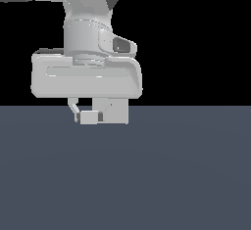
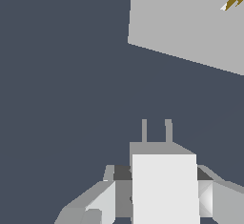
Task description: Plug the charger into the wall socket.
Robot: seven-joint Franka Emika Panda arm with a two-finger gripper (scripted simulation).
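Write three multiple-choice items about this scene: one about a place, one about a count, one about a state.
1. Where is the charger?
A. between the gripper's fingers
B. lying on the floor
C. inside the wall socket

2. How many prongs does the charger show in the wrist view?
A. one
B. two
C. four

3. Is the charger plugged into the wall socket?
A. yes, fully
B. halfway
C. no, still apart

Answers: 1 A, the gripper has fingers on both sides of it; 2 B, two pins stand up; 3 C, bare floor separates prongs and plate.
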